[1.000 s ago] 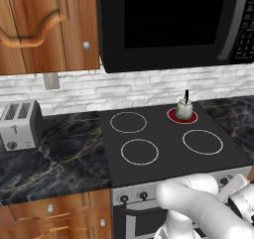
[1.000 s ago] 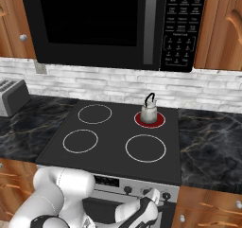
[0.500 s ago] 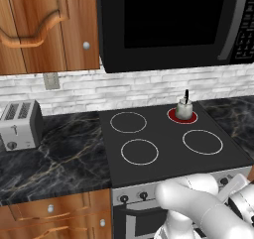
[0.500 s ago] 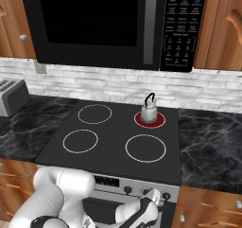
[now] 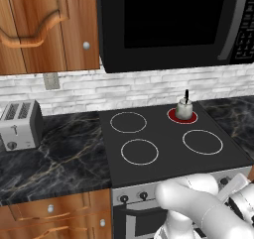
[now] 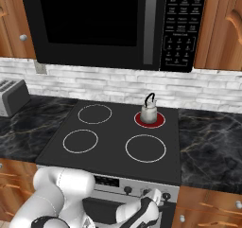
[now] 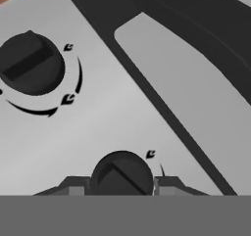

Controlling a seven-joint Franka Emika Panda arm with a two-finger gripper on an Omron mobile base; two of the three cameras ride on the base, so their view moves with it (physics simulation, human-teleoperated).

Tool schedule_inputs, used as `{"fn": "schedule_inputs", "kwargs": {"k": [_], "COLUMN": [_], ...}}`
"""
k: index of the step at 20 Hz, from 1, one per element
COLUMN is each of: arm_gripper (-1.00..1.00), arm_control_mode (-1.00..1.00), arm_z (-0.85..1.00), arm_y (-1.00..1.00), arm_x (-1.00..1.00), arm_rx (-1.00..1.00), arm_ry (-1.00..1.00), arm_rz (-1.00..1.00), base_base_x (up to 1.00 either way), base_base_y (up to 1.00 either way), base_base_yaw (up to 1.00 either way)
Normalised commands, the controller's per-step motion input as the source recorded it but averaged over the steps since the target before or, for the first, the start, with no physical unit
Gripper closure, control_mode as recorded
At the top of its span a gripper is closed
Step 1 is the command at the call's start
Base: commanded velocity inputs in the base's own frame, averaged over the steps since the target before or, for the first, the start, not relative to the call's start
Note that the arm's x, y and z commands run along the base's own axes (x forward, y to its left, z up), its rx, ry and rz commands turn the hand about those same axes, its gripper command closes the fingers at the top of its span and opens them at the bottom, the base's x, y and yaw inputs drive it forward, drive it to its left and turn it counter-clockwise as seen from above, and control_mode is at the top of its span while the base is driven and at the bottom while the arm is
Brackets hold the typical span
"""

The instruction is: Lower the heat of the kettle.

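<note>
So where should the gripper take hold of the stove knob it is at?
On the round rim of the dark knob, head-on from the stove's front panel, one finger each side. The knob stands out from the panel, and the fingers already flank it.

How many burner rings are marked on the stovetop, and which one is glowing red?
4. Back left ring, front left ring, front right ring, and the back right ring, glowing red under the kettle, which hides part of it.

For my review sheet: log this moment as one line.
phase: at knob | gripper: fingers either side of stove knob | kettle: on glowing red rear-right burner | second knob: untouched
</note>
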Motion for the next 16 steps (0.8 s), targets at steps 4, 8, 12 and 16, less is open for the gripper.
{"fn": "schedule_inputs", "kwargs": {"k": [4, 8, 12, 16], "arm_gripper": [1.0, 1.0, 1.0, 1.0], "arm_control_mode": [-1.0, -1.0, -1.0, -1.0], "arm_z": [0.0, 0.0, 0.0, 0.0], "arm_y": [-0.13, -0.27, -0.33, -0.26], "arm_x": [0.0, 0.0, 0.0, 0.0], "arm_rx": [0.08, 0.23, 0.3, 0.28], "arm_ry": [0.0, 0.0, 0.01, 0.0], "arm_rz": [0.0, 0.0, 0.0, 0.0], "base_base_x": [0.0, 0.0, 0.0, 0.0], "base_base_y": [0.0, 0.0, 0.0, 0.0], "base_base_yaw": [0.0, 0.0, 0.0, 0.0]}}
